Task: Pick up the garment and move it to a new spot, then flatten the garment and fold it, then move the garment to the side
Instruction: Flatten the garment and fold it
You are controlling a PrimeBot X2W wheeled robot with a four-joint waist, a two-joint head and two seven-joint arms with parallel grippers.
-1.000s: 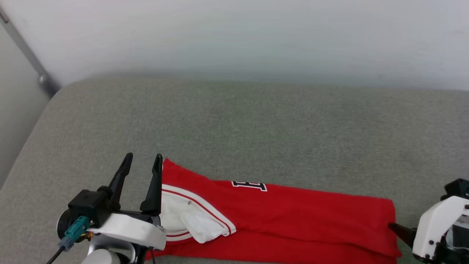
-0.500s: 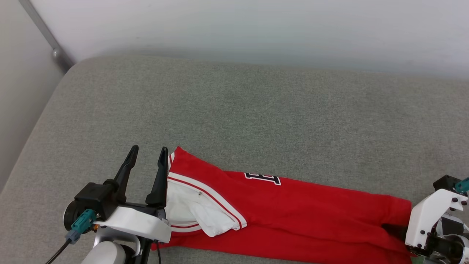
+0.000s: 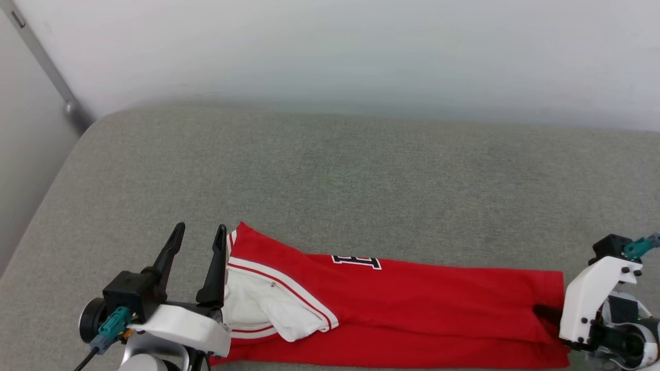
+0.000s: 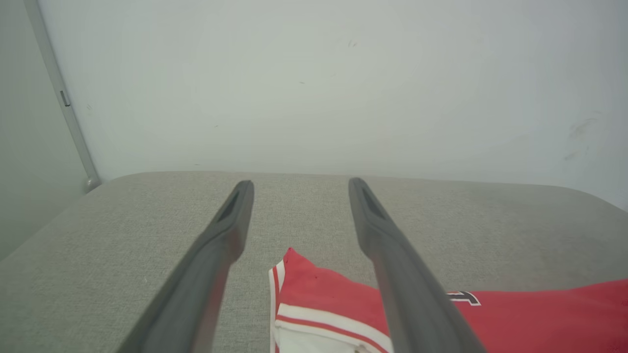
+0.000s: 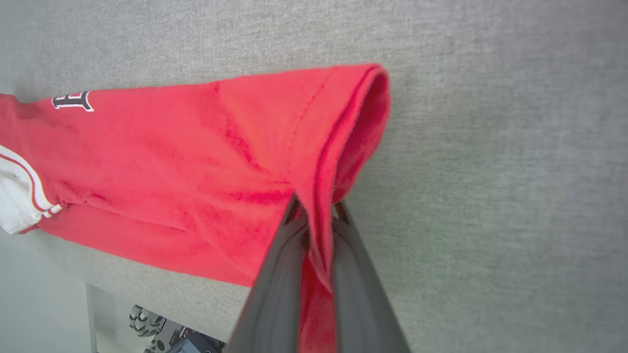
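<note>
Folded garment (image 3: 423, 304) on a grey upholstered surface (image 3: 361, 170), seen from the head and both wrists. We see the red jersey laid as a long, narrow band close to the near edge of the surface. Its long axis runs from the robot's left to its right, and the left end sits slightly farther from the robot than the right. The shoulder end points to the robot's left, where a white sleeve (image 3: 268, 309) with red-and-white striped trim (image 3: 296, 293) lies folded on top. The hem (image 5: 363, 122) points to the robot's right. A fragment of black, white-edged lettering (image 3: 357, 261) shows at the far fold.

The right pincer (image 5: 316, 205) is clamped on the hem end: in the right wrist view we see a ridge of red cloth nipped between its two dark fingers, which stand nearly together. The left pincer (image 3: 200, 227) is spread wide and holds nothing. Its fingers point toward the pale wall (image 3: 330, 51), and the inner finger lies along the garment's shoulder edge; we cannot tell whether it touches the cloth. In the left wrist view the garment's corner lies below the gap between those fingers
</note>
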